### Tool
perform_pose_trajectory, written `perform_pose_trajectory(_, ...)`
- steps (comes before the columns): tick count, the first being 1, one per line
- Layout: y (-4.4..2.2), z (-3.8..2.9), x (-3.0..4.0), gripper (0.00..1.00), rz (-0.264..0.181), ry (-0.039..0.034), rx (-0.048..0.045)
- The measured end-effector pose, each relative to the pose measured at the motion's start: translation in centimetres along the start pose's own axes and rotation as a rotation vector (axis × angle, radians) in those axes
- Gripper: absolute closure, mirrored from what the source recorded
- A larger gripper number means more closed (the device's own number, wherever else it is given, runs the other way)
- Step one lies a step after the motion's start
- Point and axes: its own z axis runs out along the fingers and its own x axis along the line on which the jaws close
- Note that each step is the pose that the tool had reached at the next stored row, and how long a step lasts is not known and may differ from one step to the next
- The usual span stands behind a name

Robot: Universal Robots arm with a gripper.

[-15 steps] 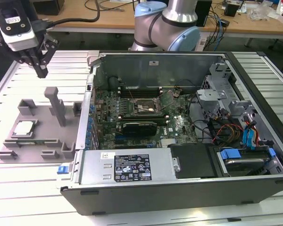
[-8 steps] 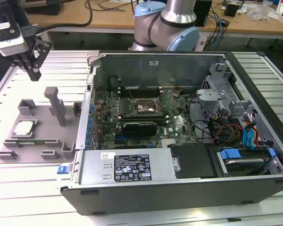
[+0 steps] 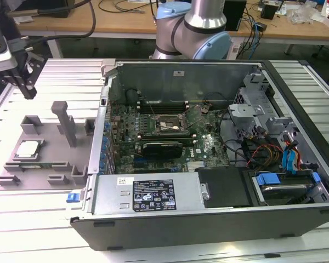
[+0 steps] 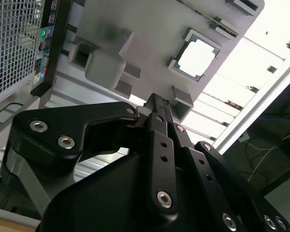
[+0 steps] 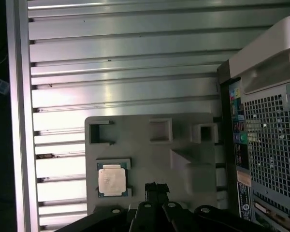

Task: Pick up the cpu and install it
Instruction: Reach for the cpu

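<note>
the cpu [image 3: 27, 149] lies flat in a shallow square recess of the grey plastic tray [image 3: 55, 158]. the tray sits on the ribbed aluminium table [image 3: 66, 74] just outside the open computer case [image 3: 181, 76], at the exterior view's left. the gripper [image 3: 29, 92] hangs raised above the tray, near the cpu but apart from it. in both wrist views its black fingertips [image 5: 151, 188] look drawn together with barely a slit between them, and they hold nothing. the chip is a small thin square with a silvery, faintly shiny metal lid and a narrow darker board showing around the rim. it should be very light and quite stiff, but the smooth lid is probably slippery and the underside is likely delicate. the safest hold seems to be a gentle pinch on two opposite edges, keeping it level. the recess has raised lips at its corners, so the middles of the sides look like the freer places to reach, though how much room there is i cannot tell. the tray is matte and blocky, with upright posts and square pockets moulded in. inside the case, the cpu socket [image 3: 165, 125] is a dark square in a metal frame on the green motherboard [image 3: 208, 149]. the case itself is dull sheet steel, with a perforated mesh panel [image 5: 273, 140] on the side facing the tray.
</note>
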Motion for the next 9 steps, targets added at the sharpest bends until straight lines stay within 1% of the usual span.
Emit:
perform_pose_trajectory(4,-0.22,0.47,0.58,0.89,0.0,0.0,0.0)
perform_pose_trajectory(6,-0.62,0.79,0.73,0.89,0.0,0.0001,0.0001)
perform_pose_trajectory(9,-1.05,1.02,0.82,0.89,0.0,0.0001,0.0001)
